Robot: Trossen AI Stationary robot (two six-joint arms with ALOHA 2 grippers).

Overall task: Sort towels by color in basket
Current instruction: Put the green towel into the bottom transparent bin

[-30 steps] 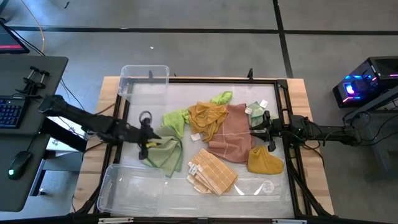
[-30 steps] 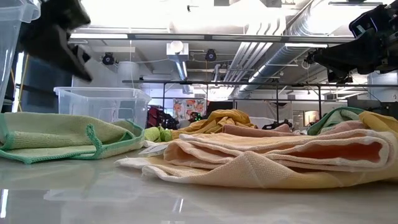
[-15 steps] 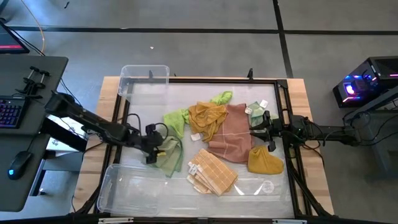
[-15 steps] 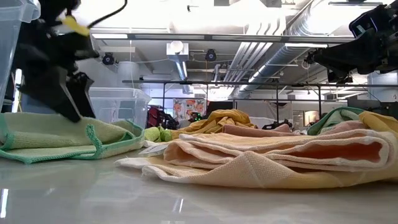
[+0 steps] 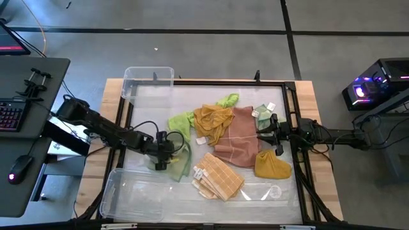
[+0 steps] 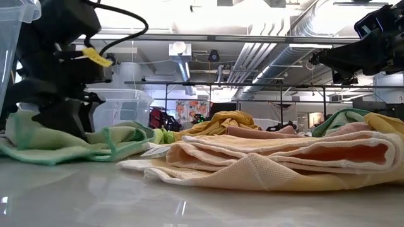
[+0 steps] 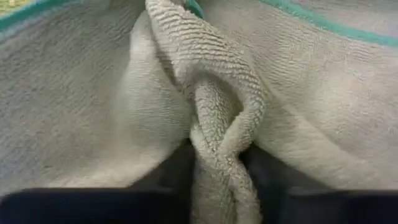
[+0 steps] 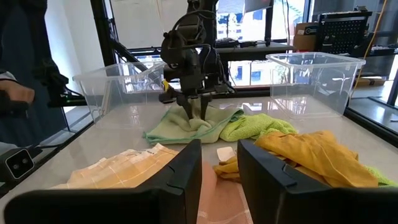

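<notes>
The sage green towel (image 5: 181, 161) lies on the table's left half, bunched under my left gripper (image 5: 163, 155), which is shut on it; the low view shows that gripper (image 6: 63, 123) standing in the cloth (image 6: 110, 135). Further right lie lime green towels (image 5: 183, 122), a mustard towel (image 5: 213, 121), a pink-brown towel (image 5: 238, 137), a tan checked towel (image 5: 218, 177) and a second mustard towel (image 5: 273, 166). My right gripper (image 5: 263, 134) waits open above the pink-brown towel's right edge, touching nothing. My left gripper pinches a raised fold of the sage green towel (image 7: 217, 143) between its two fingers (image 7: 273, 186), coming from above and pointing down. The fold holds more than one layer. The rest of the towel (image 8: 186, 127) lies on the table around the fingers, puckered toward them.
A clear bin (image 5: 147, 82) stands at the table's far left corner and another clear bin (image 5: 131, 198) along the near left edge. A dark frame (image 5: 295, 115) rims the table. A person's hand (image 8: 15, 93) shows beyond the table in the right wrist view.
My left gripper has come down onto the sage green towel, taking hold of a fold. The towel, flat before, has bunched up around the fingers.
</notes>
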